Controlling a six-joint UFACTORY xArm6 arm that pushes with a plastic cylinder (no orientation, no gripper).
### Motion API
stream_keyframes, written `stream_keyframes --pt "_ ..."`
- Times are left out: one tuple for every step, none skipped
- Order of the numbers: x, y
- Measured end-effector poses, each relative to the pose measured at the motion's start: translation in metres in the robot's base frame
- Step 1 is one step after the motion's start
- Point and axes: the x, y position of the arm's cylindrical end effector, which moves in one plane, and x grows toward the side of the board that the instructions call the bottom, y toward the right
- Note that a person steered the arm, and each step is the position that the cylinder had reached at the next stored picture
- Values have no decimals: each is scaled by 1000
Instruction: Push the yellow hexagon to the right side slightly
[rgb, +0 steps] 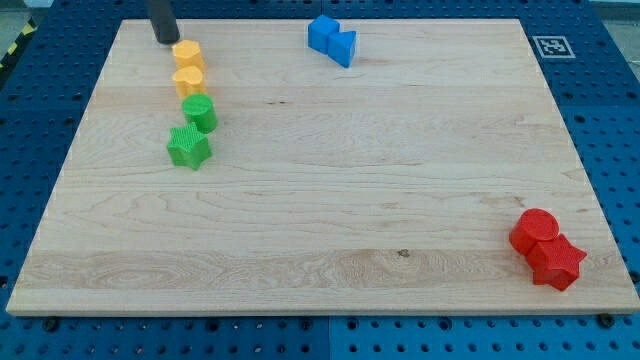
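The yellow hexagon (187, 54) sits near the board's top left. My tip (166, 40) stands just to its upper left, very close to it or touching. A yellow heart-shaped block (188, 81) lies directly below the hexagon, touching it. Below that come a green cylinder (200, 112) and a green star (188, 147), forming a short column.
Two blue blocks (332, 39) sit together at the top centre. A red cylinder (535, 229) and a red star (555, 262) sit at the bottom right near the board's edge. The wooden board (350, 200) lies on a blue pegboard surface, with a marker tag (551, 45) at its top right.
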Motion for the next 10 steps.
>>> stream_keyframes --pt "0 0" --pt "1 0" --pt "28 0" --pt "54 1" --pt "54 11" --pt "54 35" --pt "54 36" --pt "54 6" --pt "29 -24" --pt "4 -1"
